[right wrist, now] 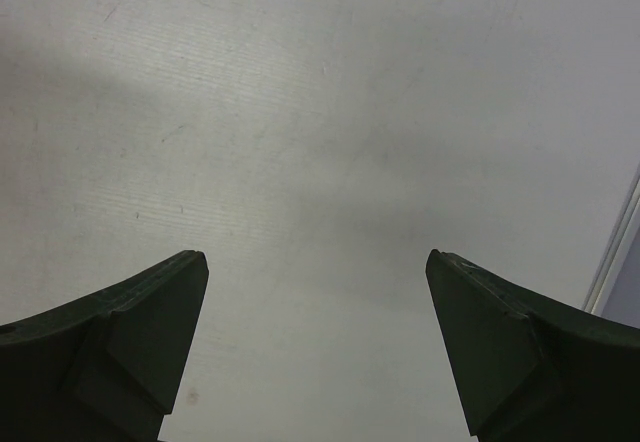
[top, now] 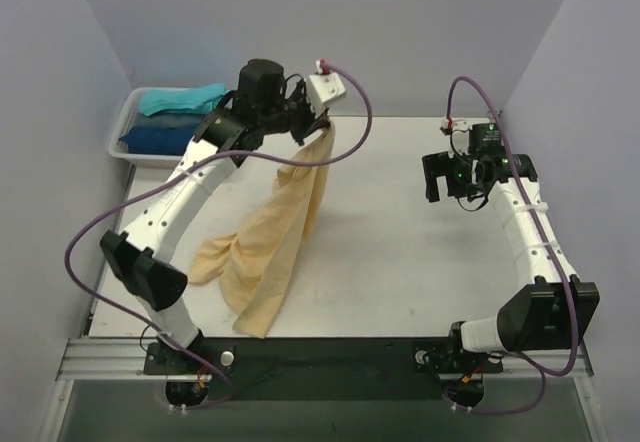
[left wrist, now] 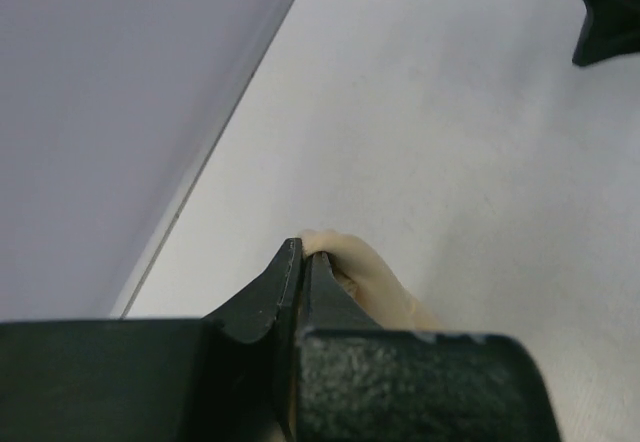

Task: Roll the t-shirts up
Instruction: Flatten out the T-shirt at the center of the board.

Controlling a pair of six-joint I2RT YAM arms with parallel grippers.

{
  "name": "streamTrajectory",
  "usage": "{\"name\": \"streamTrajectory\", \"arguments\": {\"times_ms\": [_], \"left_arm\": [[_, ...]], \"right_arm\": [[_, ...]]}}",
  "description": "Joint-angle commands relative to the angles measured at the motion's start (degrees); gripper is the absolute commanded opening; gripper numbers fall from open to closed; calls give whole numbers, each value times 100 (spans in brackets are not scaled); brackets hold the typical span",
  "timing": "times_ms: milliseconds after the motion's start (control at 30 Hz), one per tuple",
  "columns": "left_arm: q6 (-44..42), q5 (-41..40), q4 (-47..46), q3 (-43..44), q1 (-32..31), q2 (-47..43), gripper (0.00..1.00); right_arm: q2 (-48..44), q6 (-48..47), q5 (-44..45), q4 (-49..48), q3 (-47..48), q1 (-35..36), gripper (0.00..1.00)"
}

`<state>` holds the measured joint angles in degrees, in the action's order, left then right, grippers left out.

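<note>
A pale tan t-shirt [top: 268,242] hangs in a long drape from my left gripper [top: 318,122], which is raised over the back of the table. Its lower part lies crumpled on the tabletop near the left arm. The left wrist view shows the jaws of that gripper [left wrist: 303,252] pressed together on a fold of the tan cloth [left wrist: 365,274]. My right gripper [top: 435,177] hovers at the right side, away from the shirt. Its fingers [right wrist: 160,302] are spread wide over bare table, and nothing lies between them.
A white basket [top: 118,134] stands at the back left corner with a teal shirt [top: 180,99] and a dark blue shirt [top: 160,138] folded inside. The grey wall runs along the table's far and side edges. The table's right edge [right wrist: 620,252] is close to the right gripper.
</note>
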<state>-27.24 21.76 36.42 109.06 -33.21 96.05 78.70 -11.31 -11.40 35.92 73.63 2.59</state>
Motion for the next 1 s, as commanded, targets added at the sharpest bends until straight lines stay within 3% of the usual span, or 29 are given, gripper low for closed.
{"name": "streamTrajectory", "arguments": {"times_ms": [0, 33, 167, 300, 400, 467, 500, 567, 667, 700, 833, 967], "left_arm": [[861, 110, -927, 1449, -212, 852, 0], [931, 135, -918, 2139, -273, 1298, 0], [1440, 66, -1128, 3522, -326, 2338, 0], [1599, -277, -1532, 3763, -405, 2743, 0], [1714, -716, -1621, 3624, -370, 2674, 38], [1818, -1153, -1638, 3326, -266, 2402, 56], [1897, -1339, -1647, 2837, -204, 2140, 66], [2195, -1569, -1604, 2168, -72, 1822, 71], [2426, -1062, -1454, 446, 306, 1102, 71], [2417, -729, -1576, -655, 420, 691, 71], [2224, -349, -1946, -2612, 395, -51, 71], [2382, -138, -2077, -3451, 210, -157, 70]], "right_arm": [[49, 331, 32, -24, 240, -215, 100], [49, 375, 24, -24, 249, -241, 100], [-3, 402, -3, -15, 266, -233, 99], [-47, 340, 32, 55, 337, -381, 99], [-30, 296, -11, 73, 337, -382, 99], [-4, 279, -81, 73, 319, -382, 99], [31, 235, -134, 73, 302, -382, 99], [119, 156, -327, 73, 310, -365, 99], [356, -90, -389, 82, 477, -347, 99], [435, -178, -416, 90, 617, -347, 99], [1085, -811, -618, 152, 1082, -356, 96], [2138, -829, -828, 135, 1759, -347, 94]]}}
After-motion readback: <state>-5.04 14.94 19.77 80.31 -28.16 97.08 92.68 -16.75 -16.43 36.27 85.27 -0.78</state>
